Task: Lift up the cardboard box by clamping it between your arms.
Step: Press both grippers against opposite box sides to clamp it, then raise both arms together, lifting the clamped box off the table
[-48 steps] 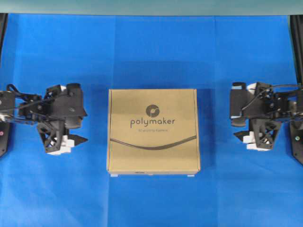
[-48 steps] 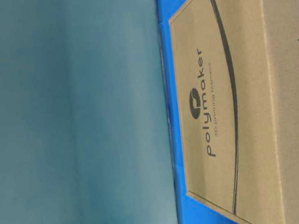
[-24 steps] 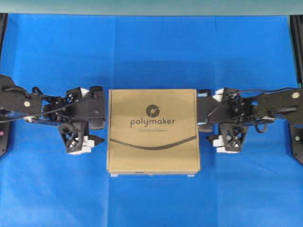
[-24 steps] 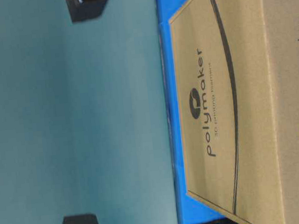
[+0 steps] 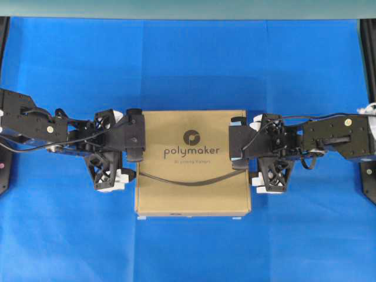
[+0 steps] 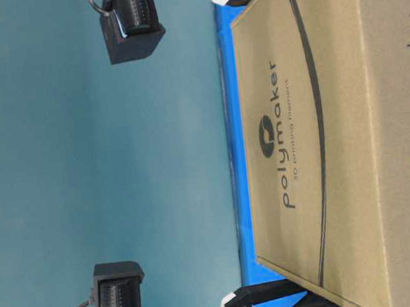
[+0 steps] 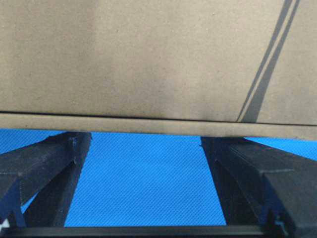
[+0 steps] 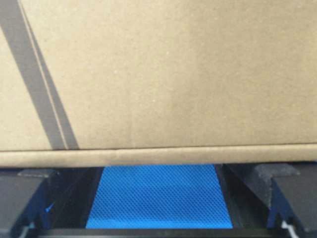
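The brown cardboard box (image 5: 192, 161) with the "polymaker" logo lies flat on the blue cloth in the middle of the overhead view. It also fills the right part of the table-level view (image 6: 335, 148). My left gripper (image 5: 130, 154) is open and presses its spread fingers against the box's left side. My right gripper (image 5: 251, 154) is open against the right side. In the left wrist view the box side (image 7: 148, 59) fills the top, with the left gripper (image 7: 145, 139) at its lower edge. The right wrist view shows the box (image 8: 163, 74) and the right gripper (image 8: 158, 169) alike. I cannot tell whether the box is off the cloth.
Blue cloth (image 5: 188, 64) covers the table around the box. Black frame parts stand at the far left edge (image 5: 3, 176) and far right edge (image 5: 369, 182). A teal wall (image 6: 83, 172) shows in the table-level view.
Both arms have moved inward from the table's sides until the grippers touch the box's left and right sides. The box has shifted slightly to the right.
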`<control>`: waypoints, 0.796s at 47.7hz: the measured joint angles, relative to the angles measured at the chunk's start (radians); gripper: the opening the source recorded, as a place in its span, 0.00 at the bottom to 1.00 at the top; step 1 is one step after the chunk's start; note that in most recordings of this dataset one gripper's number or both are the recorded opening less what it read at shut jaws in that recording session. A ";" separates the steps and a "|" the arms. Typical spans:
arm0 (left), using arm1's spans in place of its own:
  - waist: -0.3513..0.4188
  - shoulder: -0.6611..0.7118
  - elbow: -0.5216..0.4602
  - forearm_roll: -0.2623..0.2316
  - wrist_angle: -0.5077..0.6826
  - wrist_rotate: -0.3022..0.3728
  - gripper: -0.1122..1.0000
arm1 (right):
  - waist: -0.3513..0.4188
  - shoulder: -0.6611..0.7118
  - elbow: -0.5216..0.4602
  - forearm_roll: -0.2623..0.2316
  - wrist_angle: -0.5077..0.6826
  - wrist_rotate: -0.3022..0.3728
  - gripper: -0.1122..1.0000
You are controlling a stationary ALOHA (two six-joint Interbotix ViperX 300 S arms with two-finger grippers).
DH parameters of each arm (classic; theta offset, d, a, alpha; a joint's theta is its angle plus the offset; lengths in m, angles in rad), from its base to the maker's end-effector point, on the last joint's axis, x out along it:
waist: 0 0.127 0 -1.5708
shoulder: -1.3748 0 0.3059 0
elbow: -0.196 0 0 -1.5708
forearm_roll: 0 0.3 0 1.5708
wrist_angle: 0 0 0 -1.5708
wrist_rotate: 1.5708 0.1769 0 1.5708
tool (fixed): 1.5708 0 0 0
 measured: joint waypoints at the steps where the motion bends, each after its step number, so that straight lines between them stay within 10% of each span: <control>1: -0.002 0.000 -0.002 0.000 0.002 0.000 0.88 | 0.000 0.002 0.000 0.002 0.000 0.000 0.99; 38: 0.006 -0.063 -0.041 0.006 0.117 0.006 0.88 | 0.002 -0.040 -0.072 0.005 0.123 0.000 0.99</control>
